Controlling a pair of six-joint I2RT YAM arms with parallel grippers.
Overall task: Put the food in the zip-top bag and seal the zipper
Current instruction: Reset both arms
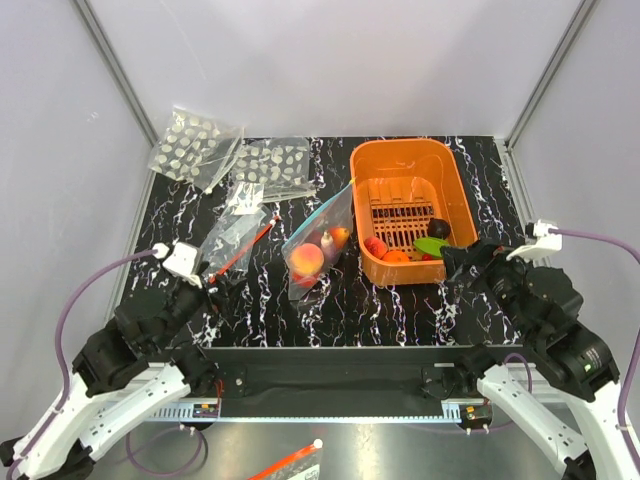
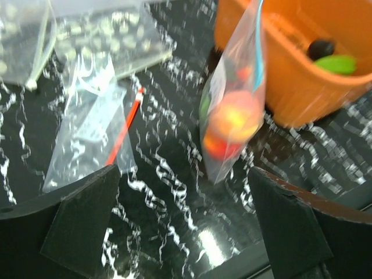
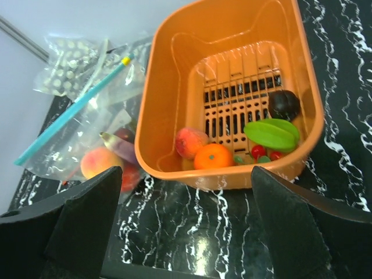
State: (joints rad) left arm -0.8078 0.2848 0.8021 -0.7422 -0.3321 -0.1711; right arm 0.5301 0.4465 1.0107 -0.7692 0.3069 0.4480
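My left gripper (image 2: pixel 186 229) and right gripper (image 3: pixel 186 229) gape, empty, at the near edge. One basket (image 1: pixel 400 148), far right, holds at least five food (image 3: pixel 212 156) pieces. One bag (image 1: pixel 320 235) against its left wall holds at least four. Two dotted packets (image 1: pixel 193 147) lie in the far-left corner.

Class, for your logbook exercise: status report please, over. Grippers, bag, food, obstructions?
Left gripper open, empty. Right gripper open, empty, facing basket. Bag beside basket, some food inside; more food in basket. Basket between right gripper and bag.
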